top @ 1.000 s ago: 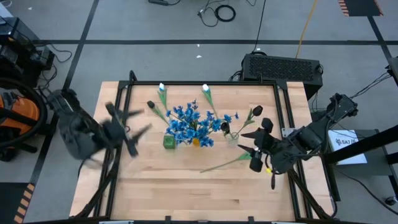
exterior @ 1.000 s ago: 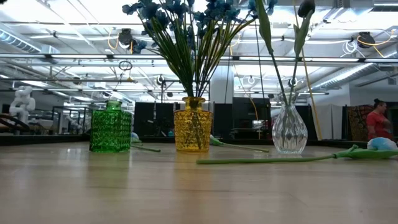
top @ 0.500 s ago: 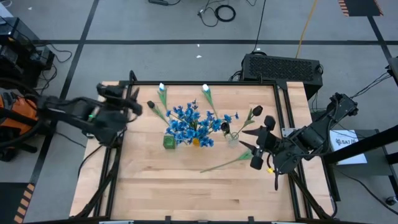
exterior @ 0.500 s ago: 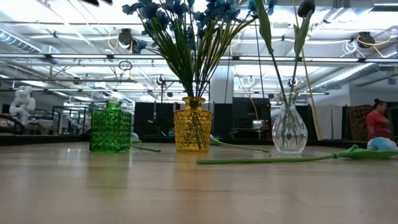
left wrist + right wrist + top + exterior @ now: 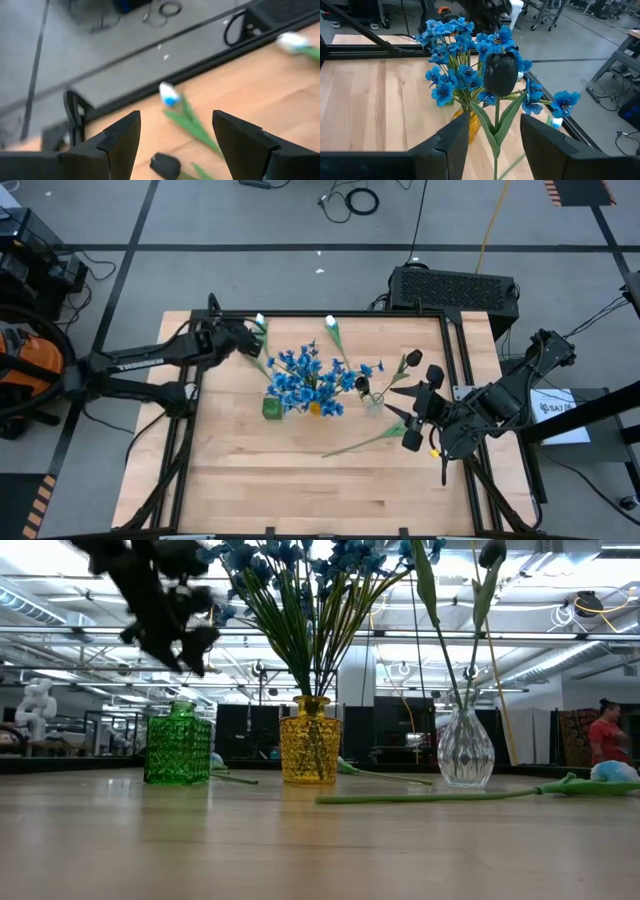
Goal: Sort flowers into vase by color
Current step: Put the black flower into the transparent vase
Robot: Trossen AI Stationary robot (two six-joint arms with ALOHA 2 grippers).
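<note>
Blue flowers (image 5: 305, 377) fill the yellow vase (image 5: 310, 752) in the middle of the wood table (image 5: 300, 480), so that colour looks done. Dark buds (image 5: 501, 73) stand in the clear vase (image 5: 465, 747), to the right of the yellow one in the low view. Green vase (image 5: 178, 747) is empty, prob. meant for the white tulips. Two white tulips (image 5: 260, 323) lie flat at the far edge, w/ a loose dark bud (image 5: 165, 164) near them, and one more tulip (image 5: 612, 772) lies on its long stem near the right arm. Left gripper (image 5: 172, 135) hangs over the far-left tulip w/ fingers spread wide and nothing between them, prob. to grab it next. Right gripper (image 5: 492, 137) waits by the clear vase, fingers partly apart, holding nothing; the dark bud in front of it sits in the vase, not in the grip. Table is pale wood w/ a black frame. Floor is grey w/ cables and a black box behind the table. Room is a big hall w/ bright roof lights, and a person in red (image 5: 606, 735) stands far off.
</note>
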